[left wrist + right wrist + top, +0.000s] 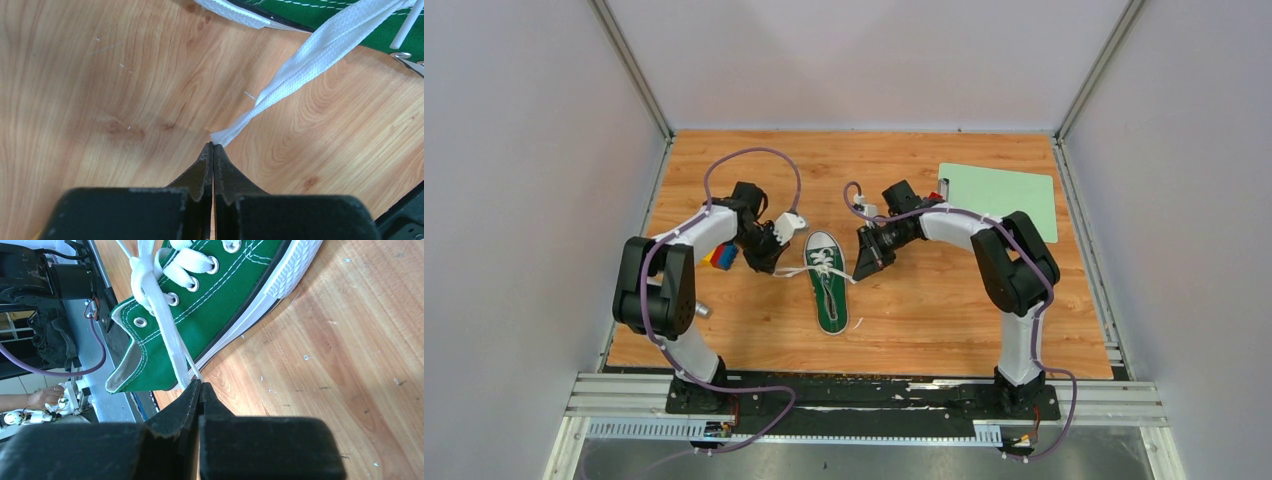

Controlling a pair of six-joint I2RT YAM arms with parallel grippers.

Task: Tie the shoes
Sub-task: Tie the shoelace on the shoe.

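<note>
On the wooden bench (924, 330) we see the green sneaker (829, 290) lying between both arms, toe away from the bases. Our left fingers (202, 170) are clamped on one end of the white laces (300, 65), and our right fingers (187, 405) on the other.

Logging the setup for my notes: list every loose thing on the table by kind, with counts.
Shoe, with its lace: 1
Pale green sheet: 1
Small red, blue and yellow item: 1
Small silver cylinder: 1
Thin white scrap: 1
Total: at least 5
</note>
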